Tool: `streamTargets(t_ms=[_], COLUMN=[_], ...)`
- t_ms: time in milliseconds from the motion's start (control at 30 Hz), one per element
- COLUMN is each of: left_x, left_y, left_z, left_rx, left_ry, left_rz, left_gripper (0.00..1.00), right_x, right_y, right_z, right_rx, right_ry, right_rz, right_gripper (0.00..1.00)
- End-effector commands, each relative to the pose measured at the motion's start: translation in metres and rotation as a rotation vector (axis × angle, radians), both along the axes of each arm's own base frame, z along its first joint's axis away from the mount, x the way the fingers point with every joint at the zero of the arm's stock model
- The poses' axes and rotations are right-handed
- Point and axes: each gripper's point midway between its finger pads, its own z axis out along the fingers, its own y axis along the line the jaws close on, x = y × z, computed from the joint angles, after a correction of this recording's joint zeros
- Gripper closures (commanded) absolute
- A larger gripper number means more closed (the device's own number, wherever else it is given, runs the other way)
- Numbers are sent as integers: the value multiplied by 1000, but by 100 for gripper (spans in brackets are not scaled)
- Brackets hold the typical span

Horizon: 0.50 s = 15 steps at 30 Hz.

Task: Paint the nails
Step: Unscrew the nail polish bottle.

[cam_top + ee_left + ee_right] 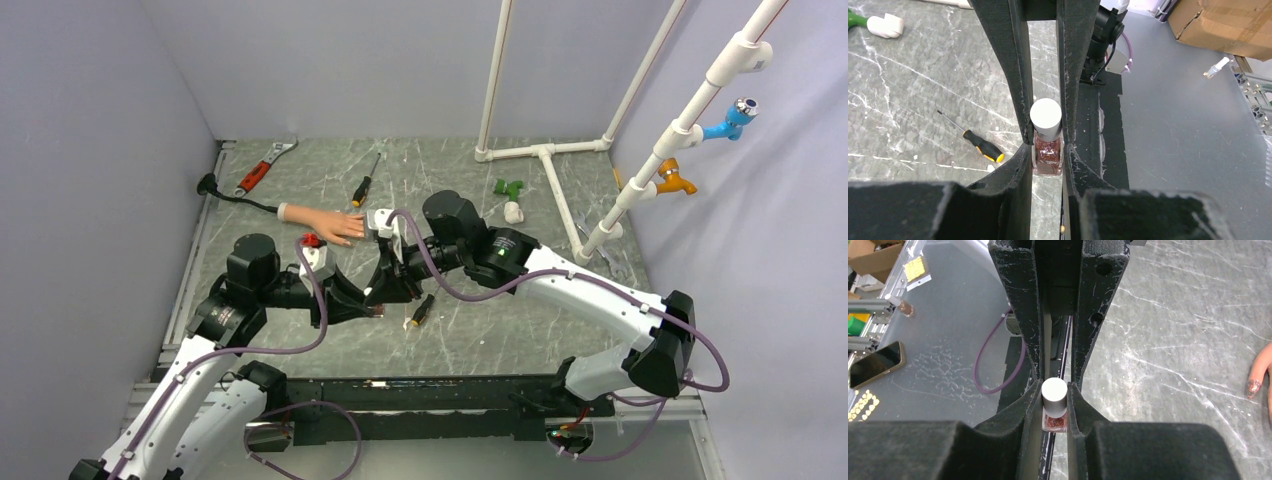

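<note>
Step in hand, by appearance: uncapping. Grip the small glass bottle of glittery red-brown polish (1048, 161) by its body with the left gripper (1047, 149), now clamped on it above the grey marbled table (480, 320). Grip the pale grey cylindrical cap (1046, 118) with the right gripper (1054, 390), now pressed tight on that cap. Twist about the cap's axis only; avoid side load, to prevent slipping of the glass. Lift straight out along that axis, presumably drawing the brush clear without drips. Find the nails (1253, 386) on the flesh-coloured rubber mannequin hand (325, 225), lying flat beyond both grippers, fingertips toward them. Note glitter already on one nail in the right wrist view.
</note>
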Motion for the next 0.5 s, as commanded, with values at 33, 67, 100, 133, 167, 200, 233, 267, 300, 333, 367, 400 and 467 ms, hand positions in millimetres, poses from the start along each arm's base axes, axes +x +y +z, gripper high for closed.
streamTargets(t_ms=[33,67,100,133,167,200,233,267,300,333,367,400,467], left_x=[14,15,16,17,18,19,20,21,22,23,23,24,24], left_y=[-2,-1,-1,-1,0,0,0,1,1,1,1,1,2], left_z=[35,36,36,37,37,37,37,37,37,37,36,36,36], left_rx=[-59,-59,-61,-61,-60,-59,-58,-57,-56,-54,-51,-52,-52], left_ry=[-205,-208,-211,-212,-214,-215,-216,-216,-218,-215,-215,-216,-217], left_rz=[40,47,55,63,72,82,90,94,101,107,110,112,117], left_gripper=[100,100,100,100,100,100,100,100,100,100,100,100,100], right_x=[-11,-11,-11,-10,-10,-8,-8,-9,-8,-6,-6,-6,-6], right_y=[2,1,1,1,1,1,1,1,1,1,0,0,0], right_z=[6,5,5,5,7,7,14,14,17,17,17,16,15], right_rx=[75,83,94,104,118,134,175,185,204,212,216,219,218], right_ry=[36,37,38,41,49,51,42,45,38,38,38,37,39], right_rz=[43,39,32,19,5,-10,-17,-18,-28,-42,-48,-49,-52], right_gripper=[100,100,100,100,100,100,100,100,100,100,100,100,100])
